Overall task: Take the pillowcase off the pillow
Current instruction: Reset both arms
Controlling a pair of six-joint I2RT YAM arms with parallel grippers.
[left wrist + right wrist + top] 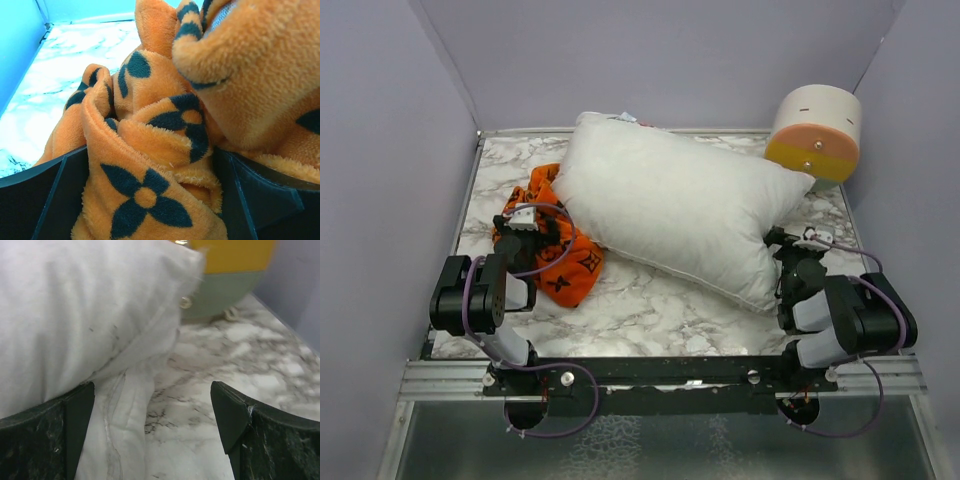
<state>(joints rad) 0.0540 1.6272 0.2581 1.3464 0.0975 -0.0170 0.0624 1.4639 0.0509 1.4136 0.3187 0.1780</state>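
The bare white pillow (680,205) lies diagonally across the marble table; in the right wrist view it (75,315) fills the upper left. The orange pillowcase (565,265) with black flower prints lies crumpled at the pillow's left, off it. My left gripper (525,228) sits on the pillowcase. In the left wrist view its jaws (145,200) stand wide apart with bunched pillowcase fabric (150,150) between them. My right gripper (782,250) is open and empty at the pillow's near right corner. In the right wrist view its (150,430) left finger touches the pillow's edge.
A white, orange and yellow cylinder (815,130) stands at the far right corner and shows behind the pillow in the right wrist view (230,270). Lilac walls enclose the marble table (650,310) on three sides.
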